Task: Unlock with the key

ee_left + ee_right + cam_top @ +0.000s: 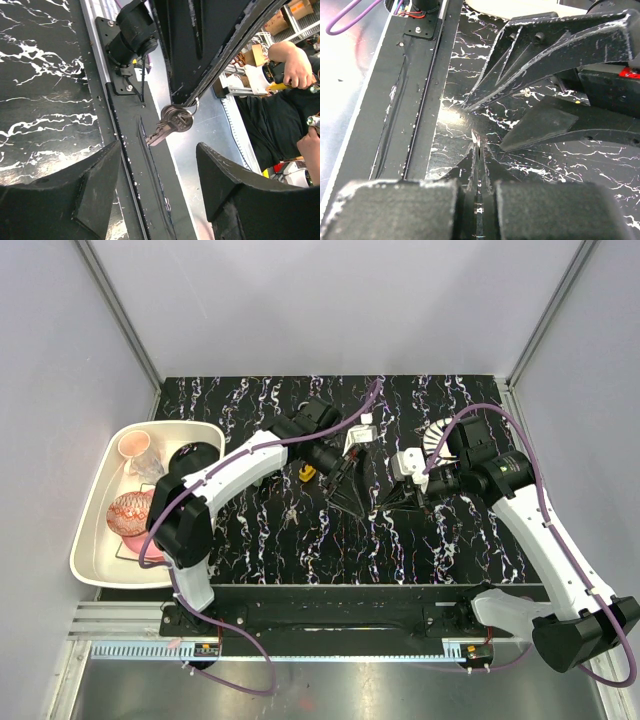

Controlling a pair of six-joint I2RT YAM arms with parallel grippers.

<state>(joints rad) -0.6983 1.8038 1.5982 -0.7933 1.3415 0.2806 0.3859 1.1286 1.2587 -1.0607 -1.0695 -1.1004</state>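
The left gripper (159,146) fills the foreground, its jaws spread. 1 yellow padlock (307,473) lies on the bench (450,540) left of centre, beside that arm's wrist. The key (162,131) hangs over the bench's middle. The right gripper (478,147), jaws pressed together, pinches its ring.

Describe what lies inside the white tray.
Inside the white tray are a pink cup and a reddish marbled object. The left arm crosses over the tray's right side, hiding whatever sits beneath it.
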